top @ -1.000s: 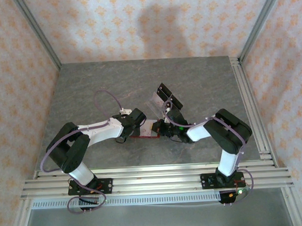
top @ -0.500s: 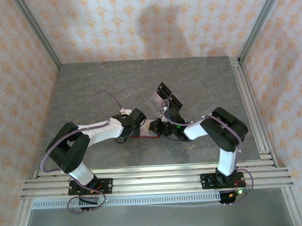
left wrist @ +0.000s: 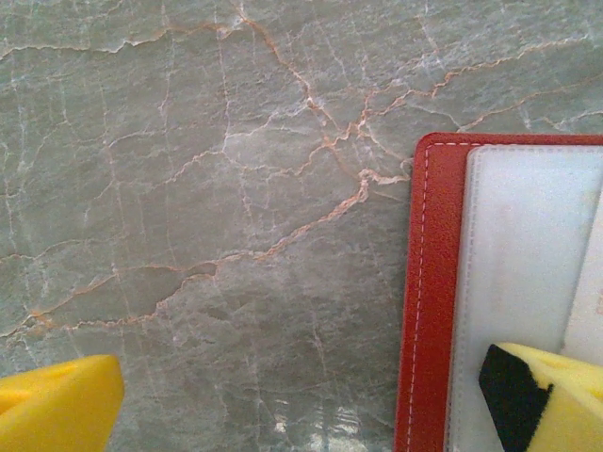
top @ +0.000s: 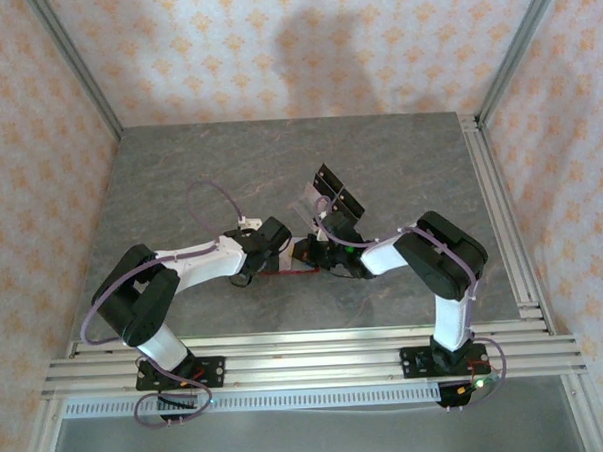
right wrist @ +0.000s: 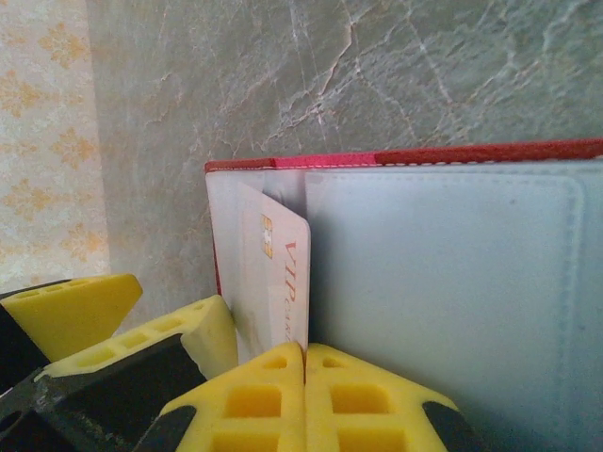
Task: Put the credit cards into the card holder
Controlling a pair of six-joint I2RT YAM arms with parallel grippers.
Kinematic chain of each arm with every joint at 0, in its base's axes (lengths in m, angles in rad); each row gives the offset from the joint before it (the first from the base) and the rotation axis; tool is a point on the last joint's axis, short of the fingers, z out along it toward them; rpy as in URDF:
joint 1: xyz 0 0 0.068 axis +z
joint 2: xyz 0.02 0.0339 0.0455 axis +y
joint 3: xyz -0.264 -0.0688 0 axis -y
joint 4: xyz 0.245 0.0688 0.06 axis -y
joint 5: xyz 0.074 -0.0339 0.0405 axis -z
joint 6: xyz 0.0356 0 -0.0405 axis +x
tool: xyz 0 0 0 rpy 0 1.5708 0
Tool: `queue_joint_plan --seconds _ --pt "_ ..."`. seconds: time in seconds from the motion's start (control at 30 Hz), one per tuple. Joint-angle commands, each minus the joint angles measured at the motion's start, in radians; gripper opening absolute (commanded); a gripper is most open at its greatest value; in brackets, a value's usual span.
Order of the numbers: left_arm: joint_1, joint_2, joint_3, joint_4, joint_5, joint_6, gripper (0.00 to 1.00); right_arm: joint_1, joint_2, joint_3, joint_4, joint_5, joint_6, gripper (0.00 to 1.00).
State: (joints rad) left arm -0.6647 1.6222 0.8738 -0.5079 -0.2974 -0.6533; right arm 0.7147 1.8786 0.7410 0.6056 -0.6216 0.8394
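Note:
The card holder (top: 287,273) lies open on the table between both grippers, red outside (left wrist: 429,282) and pale inside (right wrist: 443,282). A pale credit card (right wrist: 283,273) marked VIP with a gold chip sits in its left part, beside the edge of the pale pocket. My right gripper (right wrist: 304,372) is shut, its fingertips right at the card's near end, which they hide. My left gripper (left wrist: 301,400) is wide open; its right finger (left wrist: 546,395) rests on the holder's pale inside and its left finger (left wrist: 57,400) is over bare table. In the top view both grippers (top: 278,249) (top: 315,253) meet over the holder.
A clear plastic rack (top: 325,197) holding black cards stands just behind the right gripper. Marble tabletop (top: 199,180) stretches left and back. Aluminium rails (top: 501,217) run along the right side and the near edge.
The right arm has swung left, bringing its shut gripper further over the card holder. The left arm has stayed put and open.

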Motion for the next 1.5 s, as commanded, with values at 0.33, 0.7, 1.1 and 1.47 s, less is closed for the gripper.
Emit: queue_joint_plan --seconds 0.33,0.7,1.1,1.47 --pt "0.117 -0.089 0.085 -0.181 -0.078 -0.051 1.00 -0.006 -0.153 0.123 -0.402 0.051 -0.181 0.35" --pt "0.151 -0.071 0.051 -0.136 -0.052 0.003 1.00 0.008 -0.114 0.376 -0.884 0.172 -0.355 0.05" --pt "0.151 -0.021 0.013 -0.092 -0.030 -0.005 1.00 0.028 0.005 0.483 -0.951 0.158 -0.378 0.00" --pt "0.151 0.016 -0.001 -0.061 -0.016 -0.004 0.99 0.032 0.052 0.513 -0.953 0.145 -0.380 0.00"
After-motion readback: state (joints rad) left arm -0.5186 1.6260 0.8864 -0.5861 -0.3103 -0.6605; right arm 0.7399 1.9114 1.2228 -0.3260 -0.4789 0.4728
